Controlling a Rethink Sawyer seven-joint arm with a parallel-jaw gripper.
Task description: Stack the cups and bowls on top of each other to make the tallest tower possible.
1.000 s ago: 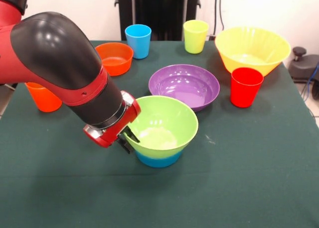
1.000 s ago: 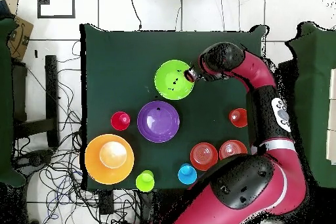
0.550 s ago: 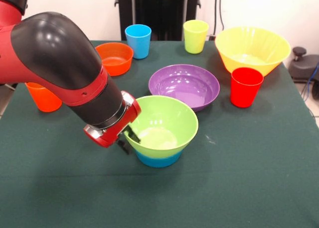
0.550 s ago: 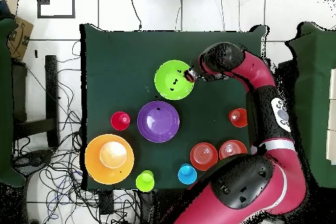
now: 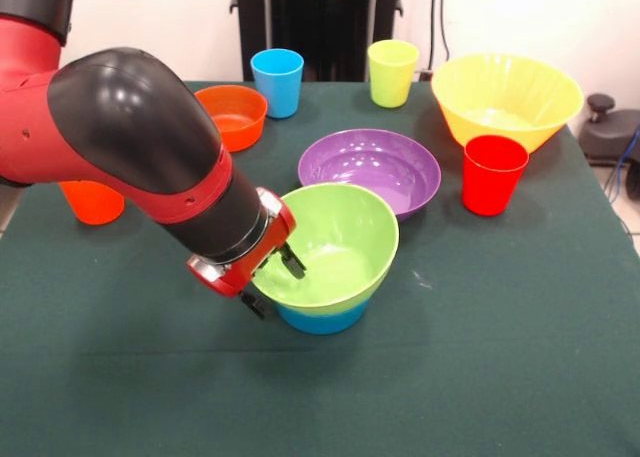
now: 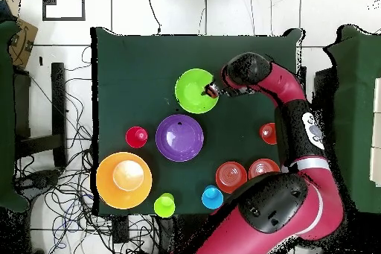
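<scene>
While the lime green bowl [image 5: 335, 242] sits nested on the small blue bowl [image 5: 320, 320] at the near part of the bench [image 5: 500, 357], the jaws [image 5: 275, 277] straddle its rim, one finger [image 5: 292, 262] inside and one outside, open around the lime bowl's wall. The front view shows the blue bowl beneath; the overhead view hides it under the lime one. Just behind the lime bowl: one purple bowl [image 5: 370, 172]. Farther behind and to its right: one red cup [image 5: 493, 174], then one yellow bowl [image 5: 506, 99]. Farthest back: one light blue cup [image 5: 277, 82] and one yellow-green cup [image 5: 392, 73]. Front view: one orange bowl [image 5: 231, 116], one orange cup [image 5: 91, 201] partly behind the arm. Overhead shows two orange bowls [image 6: 231, 177] [image 6: 263, 169] side by side.
</scene>
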